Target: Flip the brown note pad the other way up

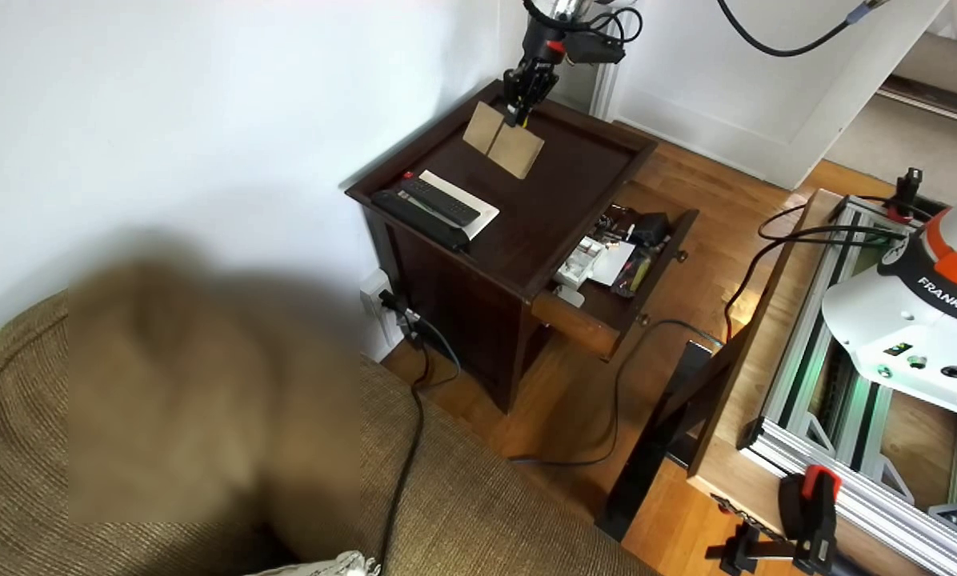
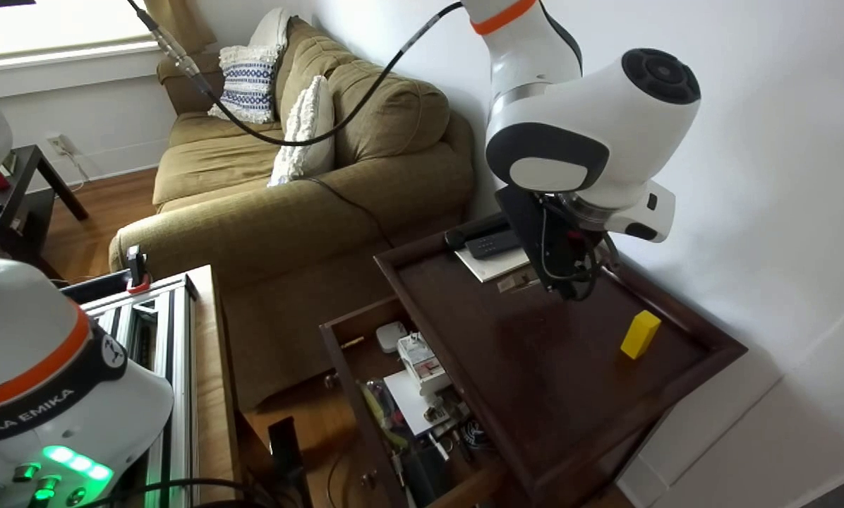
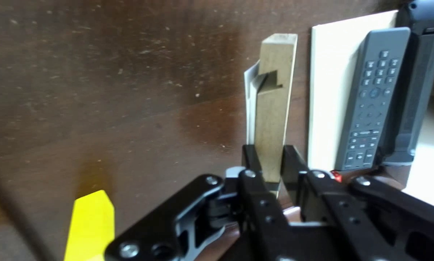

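The brown note pad (image 1: 515, 149) is held on edge at the desk (image 2: 577, 381), its tan face showing in an exterior view; I cannot tell whether its lower edge touches the wood. The step in hand looks to be the turn itself. To do it well, bring that lower edge lightly down, roll the wrist until the pad leans clearly past upright, then let go slowly so it lies over without a kick. Which face should end on top the pictures do not settle, so check that before choosing the lean. The pad is plain and cardboard-coloured, with a dark stripe across the face, band or shadow I can't say; in the wrist view, pale leaves splay along one side and could fold under if it lands on them. The tool (image 3: 270, 154) is narrowed onto the pad, its fingers (image 3: 251, 159) pressing the two broad sides. Near it lies a white slab (image 3: 322, 90) with a grey remote (image 3: 375, 98) across part of it; if the pad must fall that way, shift it off first. The yellow block (image 2: 641, 335) stands well apart, on the opposite side from the slab.
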`<state>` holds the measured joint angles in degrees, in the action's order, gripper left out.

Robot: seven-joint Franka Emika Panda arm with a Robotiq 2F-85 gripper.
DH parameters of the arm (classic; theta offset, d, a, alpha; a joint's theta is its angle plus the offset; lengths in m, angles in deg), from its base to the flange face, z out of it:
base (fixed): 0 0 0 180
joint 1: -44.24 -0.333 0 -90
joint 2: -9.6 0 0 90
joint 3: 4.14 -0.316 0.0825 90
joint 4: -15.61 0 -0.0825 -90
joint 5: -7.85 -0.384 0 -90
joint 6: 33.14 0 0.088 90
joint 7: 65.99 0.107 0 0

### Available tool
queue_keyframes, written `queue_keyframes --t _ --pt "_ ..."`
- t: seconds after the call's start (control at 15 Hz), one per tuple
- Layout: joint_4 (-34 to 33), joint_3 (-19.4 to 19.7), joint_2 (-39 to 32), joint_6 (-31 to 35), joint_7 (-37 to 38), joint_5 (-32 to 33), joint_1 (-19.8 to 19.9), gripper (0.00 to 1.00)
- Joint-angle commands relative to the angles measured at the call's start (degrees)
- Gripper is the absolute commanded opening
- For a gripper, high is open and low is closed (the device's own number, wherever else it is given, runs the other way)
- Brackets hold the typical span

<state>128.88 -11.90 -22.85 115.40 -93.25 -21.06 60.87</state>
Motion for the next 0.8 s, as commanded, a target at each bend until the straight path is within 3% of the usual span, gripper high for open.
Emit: queue_keyframes --t 0.0,0.27,0.53,0.73 --pt "7.1 6.5 4.6 5.4 12.5 11.5 -8.7 0.05" --pt "9.5 15.7 5.3 6.7 29.8 29.7 -20.9 0.05" --pt "7.2 25.3 4.0 2.7 45.3 47.5 -31.9 0.05" --pt "5.6 30.2 3.3 -2.1 54.9 59.1 -37.6 0.05"
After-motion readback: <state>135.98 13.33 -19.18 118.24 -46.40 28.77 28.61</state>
